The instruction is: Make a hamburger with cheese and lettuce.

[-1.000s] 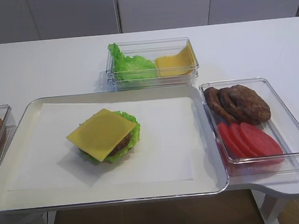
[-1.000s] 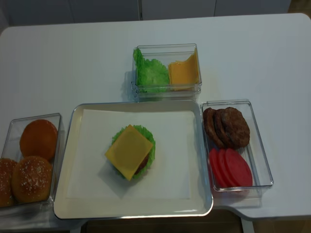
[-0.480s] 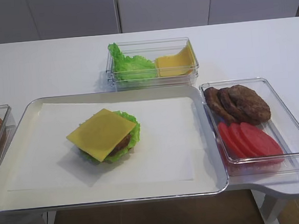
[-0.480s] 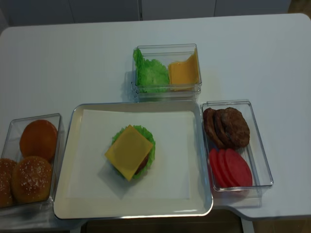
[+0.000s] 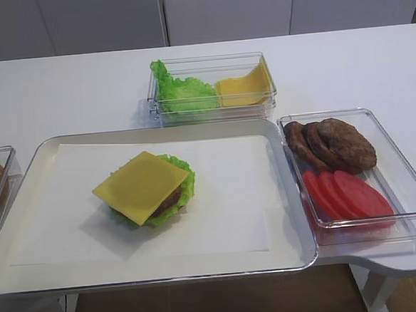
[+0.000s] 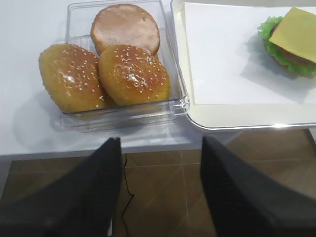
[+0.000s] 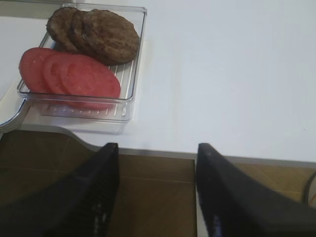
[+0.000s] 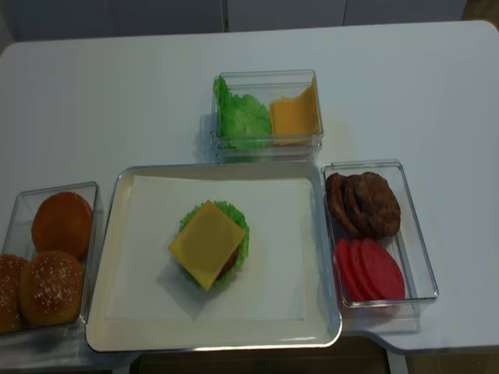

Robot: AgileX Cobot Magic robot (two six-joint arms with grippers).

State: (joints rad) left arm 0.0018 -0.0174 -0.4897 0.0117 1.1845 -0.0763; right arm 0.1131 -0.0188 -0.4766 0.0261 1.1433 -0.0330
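The white worktop (image 8: 117,101) fills both high views. At its lower middle sits the tray (image 8: 105,327), lined with white paper. On that paper, left of the tray's centre, lies the hamburger (image 8: 228,265): a brown patty on the lettuce (image 8: 241,235), whose frilly green edge shows all round, with the cheese (image 8: 207,243) lying flat on top, one corner overhanging toward the lower edge of the frame.

At the lower left a clear box holds the buns (image 6: 133,74), sesame tops and one cut face up. By my judgement a bun is light and springy and wants a wide hold across its sides; the cheese looks thin, limp and slick, the leaf soft and easily torn, so the stack should be pressed gently, if at all.

The left hand (image 6: 160,190) hangs at the worktop's near edge in front of the bun box, fingers about half open, holding nothing. The right hand (image 7: 157,190) hangs likewise at the lower right, fingers about half open and empty.
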